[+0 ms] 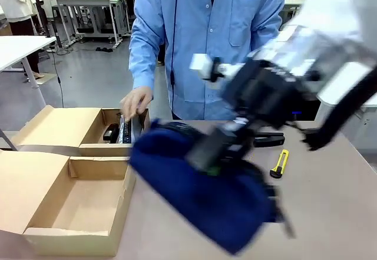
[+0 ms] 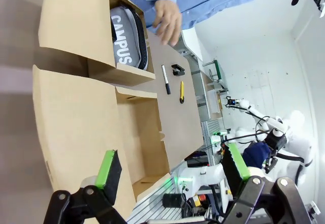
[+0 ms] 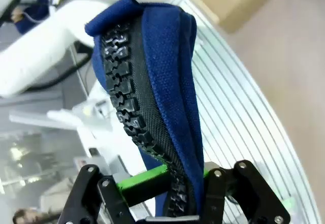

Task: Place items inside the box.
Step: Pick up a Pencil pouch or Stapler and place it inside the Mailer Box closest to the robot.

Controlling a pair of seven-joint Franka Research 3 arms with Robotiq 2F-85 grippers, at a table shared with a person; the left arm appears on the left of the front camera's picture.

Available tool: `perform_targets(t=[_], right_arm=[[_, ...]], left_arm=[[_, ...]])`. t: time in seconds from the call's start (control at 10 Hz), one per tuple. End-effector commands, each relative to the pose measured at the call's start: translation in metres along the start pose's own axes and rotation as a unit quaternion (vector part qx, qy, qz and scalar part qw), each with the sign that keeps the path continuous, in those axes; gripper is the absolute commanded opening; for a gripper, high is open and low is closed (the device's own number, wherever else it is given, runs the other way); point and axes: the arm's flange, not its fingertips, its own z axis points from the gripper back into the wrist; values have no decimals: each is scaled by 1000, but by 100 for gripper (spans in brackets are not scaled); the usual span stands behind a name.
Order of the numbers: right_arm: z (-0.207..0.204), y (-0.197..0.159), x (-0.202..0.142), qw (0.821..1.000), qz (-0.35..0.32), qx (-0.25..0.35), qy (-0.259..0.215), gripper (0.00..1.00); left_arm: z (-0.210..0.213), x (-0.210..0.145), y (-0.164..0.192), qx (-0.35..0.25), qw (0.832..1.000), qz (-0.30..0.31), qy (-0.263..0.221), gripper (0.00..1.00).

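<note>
My right gripper (image 1: 215, 161) is shut on a navy zip pencil case (image 1: 206, 198), which hangs blurred above the middle of the table. In the right wrist view the navy case (image 3: 152, 82) stands between the green pads (image 3: 147, 181) of the gripper (image 3: 177, 183), zip side facing the camera. My left gripper (image 2: 171, 165) is open and holds nothing above the near box (image 2: 76, 112). A grey CAMPUS case (image 2: 124, 36) lies in the far box (image 1: 59, 127), beside the person's hand (image 1: 136, 101). A marker pen (image 2: 166, 79), a yellow utility knife (image 1: 280, 163) and a black stapler (image 1: 268, 139) lie on the table.
The near cardboard box (image 1: 76, 213) is open with its lid flap folded out to the left. A person in a blue shirt (image 1: 206, 36) stands at the far side. Bare tabletop (image 1: 330, 213) lies at the right.
</note>
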Motion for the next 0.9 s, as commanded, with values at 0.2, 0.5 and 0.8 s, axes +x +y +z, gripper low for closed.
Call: perform_targets(t=[0.2,0.5,0.8], right_arm=[[-23,8,21,1000,-17,2,-14,0],[-43,-1,41,1000,-27,2,-12,0],[-100,6,142,959,-175,152,-163,0]], left_arm=[[0,1,-2,-10,1000,-11,-7,100],[0,1,-2,-10,1000,-11,-7,100],[0,1,-2,-10,1000,-11,-7,100]])
